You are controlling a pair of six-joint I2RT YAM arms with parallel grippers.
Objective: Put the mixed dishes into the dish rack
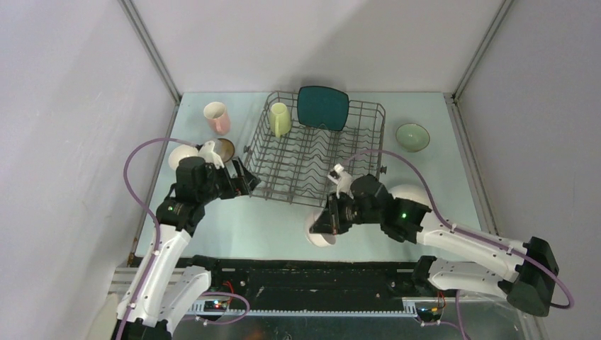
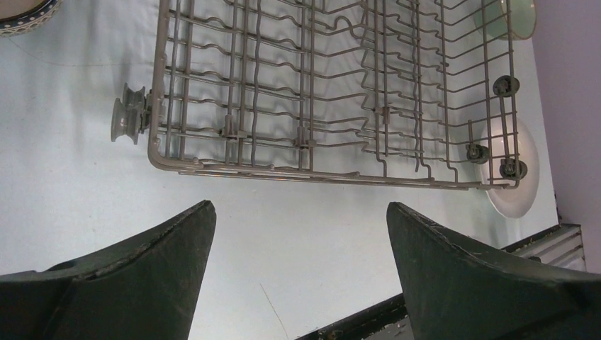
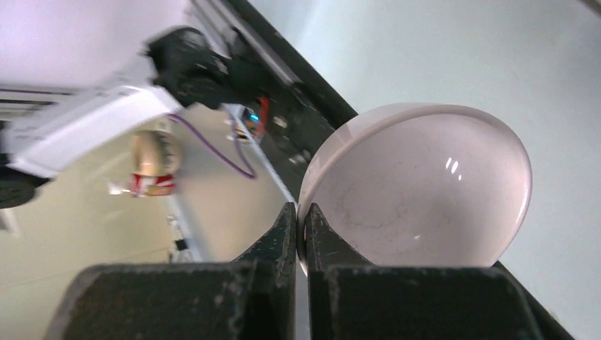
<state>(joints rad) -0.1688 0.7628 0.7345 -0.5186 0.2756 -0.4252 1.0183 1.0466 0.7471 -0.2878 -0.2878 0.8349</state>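
My right gripper (image 1: 329, 218) (image 3: 302, 212) is shut on the rim of a white bowl (image 1: 320, 235) (image 3: 425, 184), tilted on its side near the table's front edge, just in front of the dish rack (image 1: 319, 152) (image 2: 319, 85). In the rack stand a teal square plate (image 1: 322, 106) and a yellow-green mug (image 1: 279, 119). My left gripper (image 1: 244, 183) (image 2: 301, 205) hangs open and empty at the rack's near left corner. A pink cup (image 1: 217, 117), a dark brown bowl (image 1: 224, 149) and another white bowl (image 1: 181, 154) sit left of the rack.
A pale green bowl (image 1: 412, 137) (image 2: 514, 18) lies right of the rack. A white round dish (image 1: 411, 195) (image 2: 514, 191) is partly hidden behind my right arm. Grey walls close in on three sides. A black rail (image 1: 298, 273) runs along the near edge.
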